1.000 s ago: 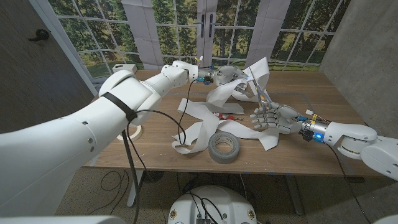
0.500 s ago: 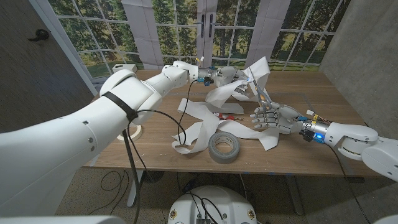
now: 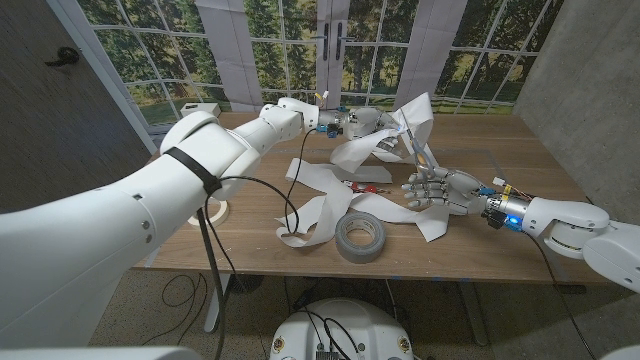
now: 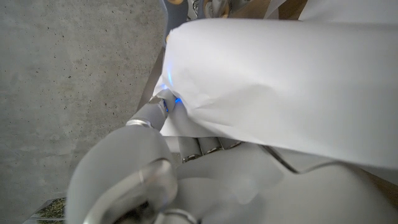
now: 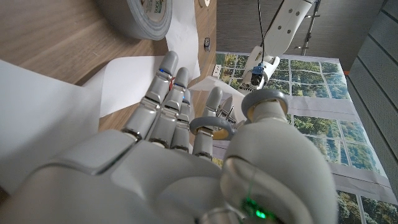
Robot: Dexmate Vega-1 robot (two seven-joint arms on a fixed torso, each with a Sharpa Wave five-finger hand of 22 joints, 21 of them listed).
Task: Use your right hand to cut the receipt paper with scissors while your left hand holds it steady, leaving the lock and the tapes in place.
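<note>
My right hand has its fingers curled through the loops of the scissors; in the right wrist view a metal ring sits hooked over one finger, so I read this hand as grasping the tool, with the blades rising up and away from it into the raised paper. Just beyond the blades, my left hand is clenched on a bunched fold of the receipt paper, holding one end lifted off the table while the rest trails in loose loops toward me. From the scissors outward: a small red-handled object, too small for me to identify, lies on the paper beside my right hand; the grey tape roll sits nearer me, overlapping a strip of paper; another pale roll sits well off to the left, partly behind my left arm. I cannot pick out the lock. My worry is the slack: if the lifted strip is not taut, the blades may fold or chew it rather than cut. The trailing loops also run by the grey roll, so a tug from my left hand could drag it out of place.
</note>
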